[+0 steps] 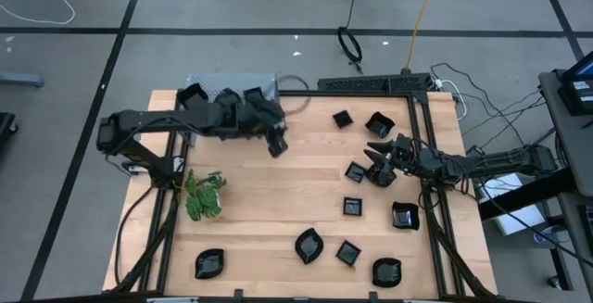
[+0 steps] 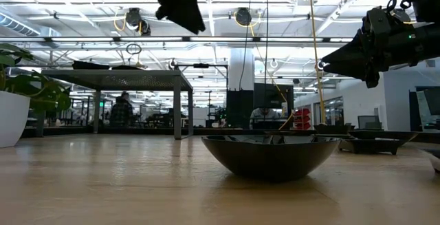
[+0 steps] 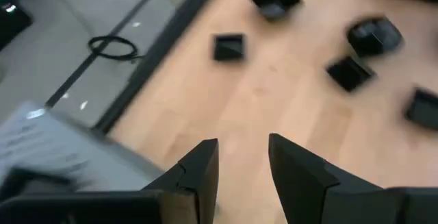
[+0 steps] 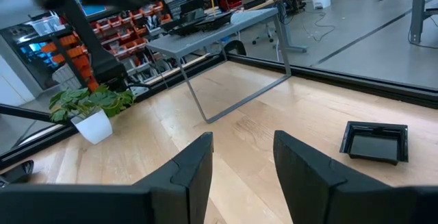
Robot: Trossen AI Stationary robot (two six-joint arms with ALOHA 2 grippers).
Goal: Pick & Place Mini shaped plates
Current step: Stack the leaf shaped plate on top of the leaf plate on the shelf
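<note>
Several small glossy black plates lie flat on the wooden table, mostly on its right half: one [image 1: 342, 118] near the far edge, one [image 1: 355, 170] mid-right, a leaf-like one [image 1: 309, 246] near the front. A round one [image 2: 271, 155] stands at the middle of the low view. More black plates sit on the grey shelf [image 1: 232, 88]. My left gripper [image 1: 276, 147] [image 3: 243, 142] hangs open and empty, raised just in front of the shelf. My right gripper [image 1: 372, 150] [image 4: 243, 136] is open and empty, raised above the plates at mid-right and pointing toward the table's left.
A green plant in a white pot [image 1: 204, 195] stands on the table's left half. The grey perforated shelf [image 4: 219, 29] occupies the far left corner. A black frame [image 1: 375, 84] runs along the far and right edges. Bare wood lies in the table's middle.
</note>
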